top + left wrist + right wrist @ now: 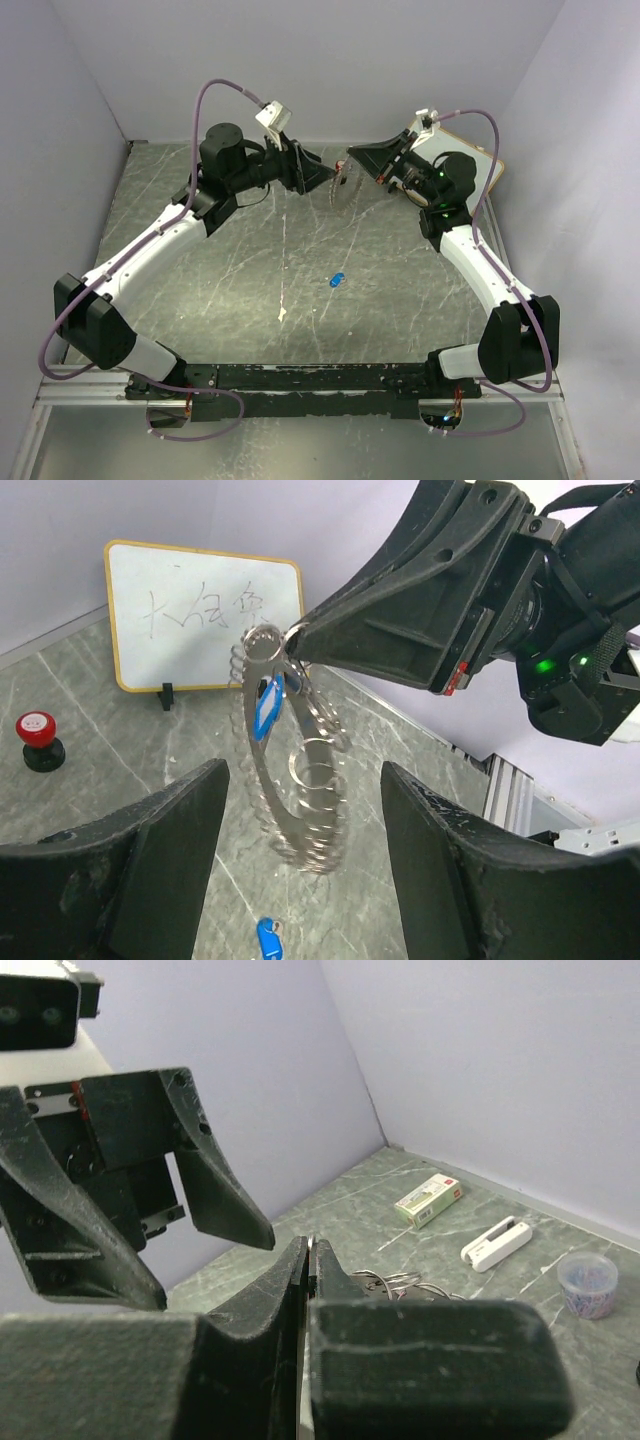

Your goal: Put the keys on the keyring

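The keyring (pixel 305 815), a grey metal ring fringed with small loops, hangs above the table, pinched at its top by my right gripper (pixel 297 637), which is shut on it. A blue key with a white part (pixel 265 706) hangs on the ring. The all-blue key (pixel 267 937) lies loose on the table below, also seen from above (pixel 336 281). My left gripper (pixel 302 777) is open, its fingers (pixel 165 855) on either side of the ring without touching it. In the right wrist view the right gripper (pixel 311 1248) clamps the ring's edge, with small loops (pixel 400 1282) showing past it.
A whiteboard (pixel 205 615) stands at the back wall with a red-and-black knob (pixel 38 740) to its left. A green-and-white box (pixel 428 1199), a white stapler (pixel 497 1243) and a clear cup (pixel 587 1284) sit on the table by the far wall.
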